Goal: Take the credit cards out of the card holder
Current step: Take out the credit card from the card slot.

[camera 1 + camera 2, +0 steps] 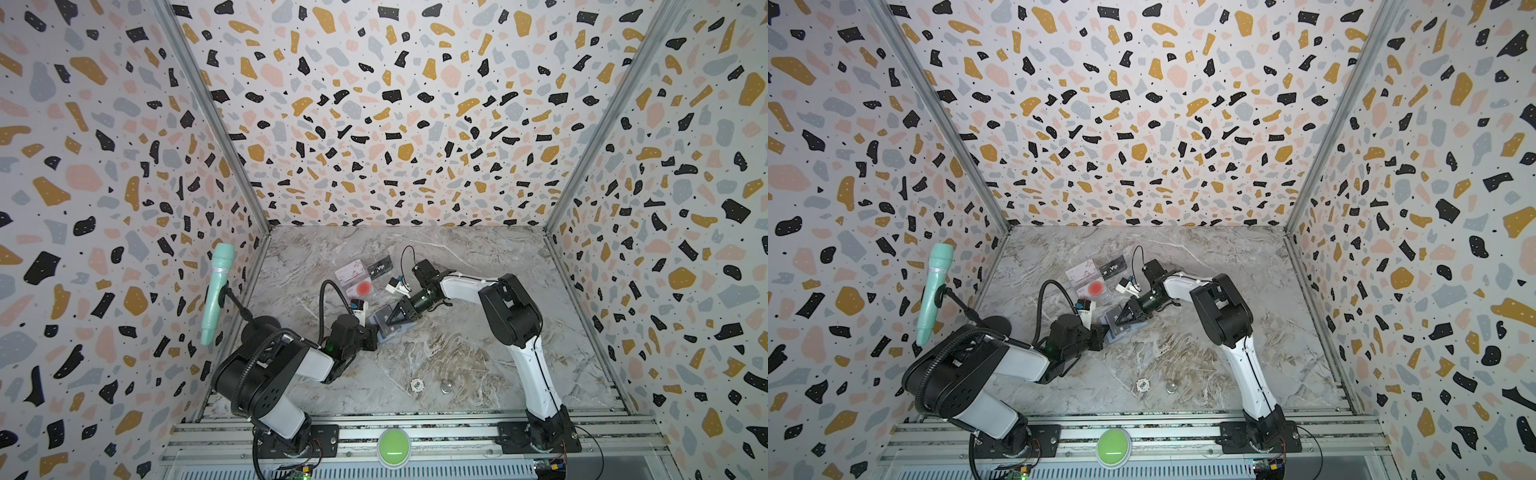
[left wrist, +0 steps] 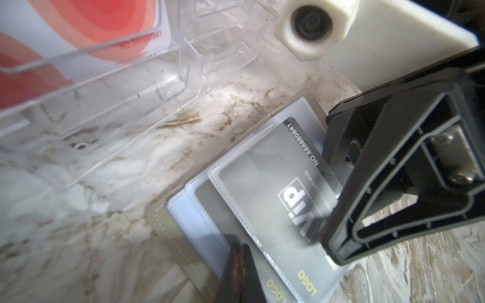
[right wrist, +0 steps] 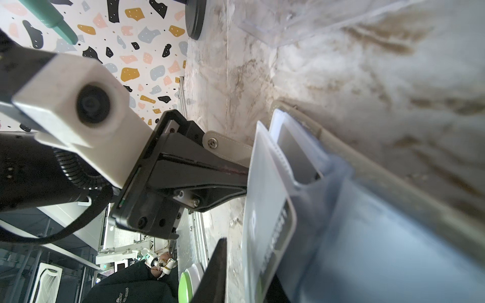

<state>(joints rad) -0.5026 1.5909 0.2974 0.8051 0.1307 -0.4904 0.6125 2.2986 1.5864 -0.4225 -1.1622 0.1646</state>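
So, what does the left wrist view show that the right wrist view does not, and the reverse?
Only left wrist: the red-circle card, the lettering on the black VIP card, and the right gripper from outside, at that card's edge. Only right wrist: the left gripper from outside, clamped on the card holder, the speckled wall, the mint microphone. Both: the open holder, its translucent sleeves, part of the clear tray, the marble table.

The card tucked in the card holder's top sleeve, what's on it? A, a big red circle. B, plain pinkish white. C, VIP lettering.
C: in the left wrist view the dark card in the card holder shows white VIP lettering through its clear sleeve.
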